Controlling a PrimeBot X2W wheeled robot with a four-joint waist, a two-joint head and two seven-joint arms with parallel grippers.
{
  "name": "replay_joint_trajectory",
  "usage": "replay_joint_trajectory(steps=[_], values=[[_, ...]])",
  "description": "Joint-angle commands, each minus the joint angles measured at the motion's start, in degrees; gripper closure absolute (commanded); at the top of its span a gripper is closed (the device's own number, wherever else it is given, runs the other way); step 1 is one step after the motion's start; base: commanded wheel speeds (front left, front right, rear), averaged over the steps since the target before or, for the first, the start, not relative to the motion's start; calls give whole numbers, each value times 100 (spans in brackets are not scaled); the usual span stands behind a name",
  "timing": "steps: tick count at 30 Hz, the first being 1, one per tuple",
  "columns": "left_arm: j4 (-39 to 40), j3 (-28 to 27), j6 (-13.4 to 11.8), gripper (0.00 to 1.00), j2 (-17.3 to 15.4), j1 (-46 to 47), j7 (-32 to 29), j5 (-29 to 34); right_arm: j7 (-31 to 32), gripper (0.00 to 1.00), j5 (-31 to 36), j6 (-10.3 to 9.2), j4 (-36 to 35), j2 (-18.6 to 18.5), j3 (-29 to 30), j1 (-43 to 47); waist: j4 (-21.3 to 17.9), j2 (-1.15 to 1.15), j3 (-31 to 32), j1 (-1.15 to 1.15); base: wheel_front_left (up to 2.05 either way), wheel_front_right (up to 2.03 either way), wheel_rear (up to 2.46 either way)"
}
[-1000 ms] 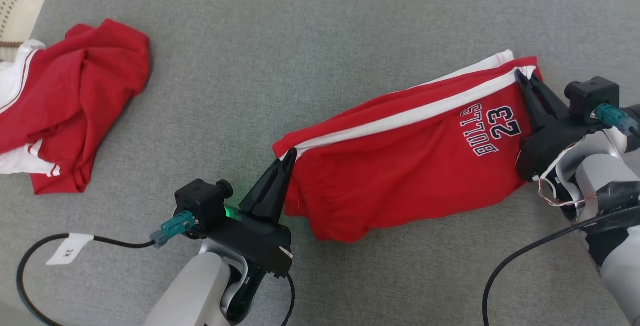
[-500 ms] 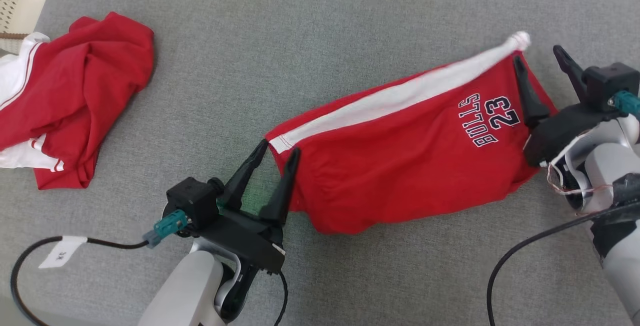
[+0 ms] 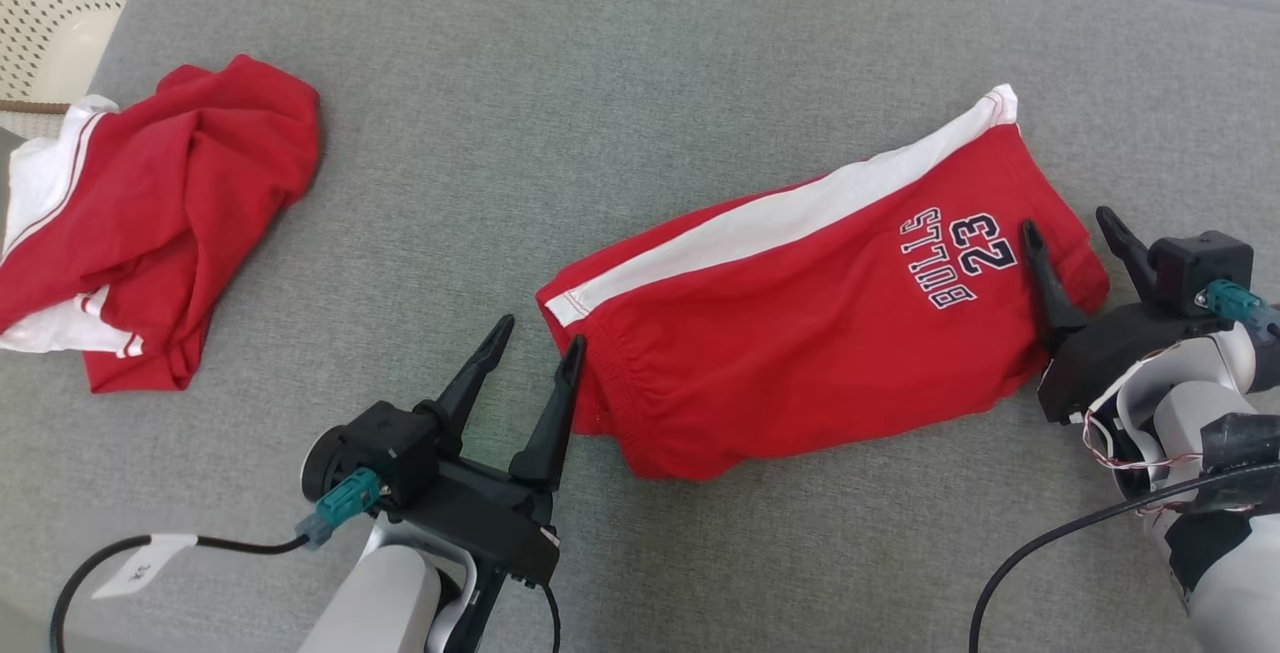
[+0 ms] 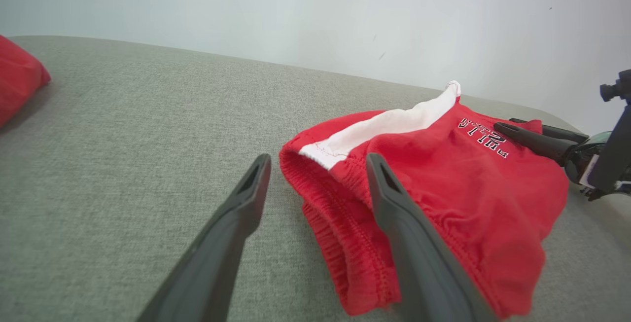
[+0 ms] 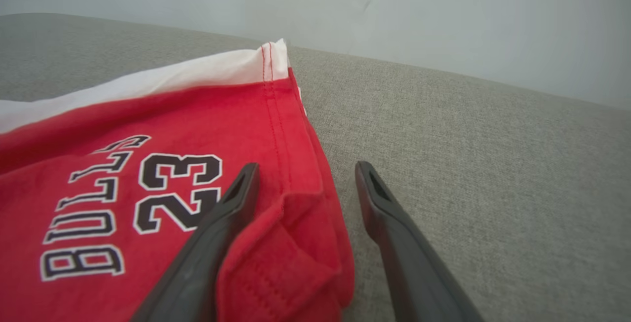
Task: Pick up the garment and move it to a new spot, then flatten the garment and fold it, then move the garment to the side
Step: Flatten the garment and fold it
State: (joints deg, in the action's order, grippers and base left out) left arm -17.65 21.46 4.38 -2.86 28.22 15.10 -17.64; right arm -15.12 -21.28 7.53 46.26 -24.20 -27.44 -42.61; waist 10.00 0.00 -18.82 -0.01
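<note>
Two claws stand with fingers spread and grip nothing: the left claw point(image 3: 541, 329) at 7 o'clock in the head view, the right claw point(image 3: 1064, 219) at 3 o'clock. Between them the shorts point(image 3: 800, 333) lie on the grey surface point(image 3: 600, 83), running from 8 o'clock up toward 2 o'clock, white stripe along the far edge and the print facing up. They look folded once, so the likely remaining work is tidying and shifting them aside. The trouble spots are at both ends. At the right end a turned-over flap of hem sits in the gap of the right claw, with one finger over the cloth and the other over bare surface, so a careless pull-away or closing could catch that flap and drag the fold open. At the left end the waistband is bunched, and the left claw's inner finger is just beside it, perhaps touching; the wrist view does not settle that. A sideways sweep there could push the layers askew. A second red heap point(image 3: 160, 223) at 9 o'clock lies well apart, but sliding the shorts that way could mix the two.
</note>
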Motion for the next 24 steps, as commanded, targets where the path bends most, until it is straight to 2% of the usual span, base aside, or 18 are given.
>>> replay_joint_trajectory(steps=[1, 13, 14, 15, 17, 24], values=[[53, -41, -45, 0, -12, -128, 8, 13, -3, 0, -63, -9, 53, 29, 13, 93, 32, 0, 24, 1, 0, 0, 0], [165, -106, -10, 0, -8, -504, 8, 176, 2, 0, -241, -9, 644, 206, 94, 270, 207, 0, 208, 1, 0, 0, 0], [159, -111, 0, 0, -8, -526, 8, 185, 2, 4, -258, -9, 696, 220, 75, 299, 210, 0, 227, 1, 0, 0, 0], [156, -119, 5, 0, -7, -532, 8, 196, 5, 47, -294, -9, 744, 234, 54, 313, 211, 0, 241, 1, 0, 0, 0], [148, -136, 16, 0, -7, -556, 8, 209, 5, 100, -341, -9, 784, 239, 29, 322, 211, 0, 273, 1, 0, 0, 0], [81, -153, 50, 0, -8, -688, 8, 308, -2, 100, -360, -9, 426, 219, 224, 510, 135, 0, 478, 1, 0, 0, 0]])
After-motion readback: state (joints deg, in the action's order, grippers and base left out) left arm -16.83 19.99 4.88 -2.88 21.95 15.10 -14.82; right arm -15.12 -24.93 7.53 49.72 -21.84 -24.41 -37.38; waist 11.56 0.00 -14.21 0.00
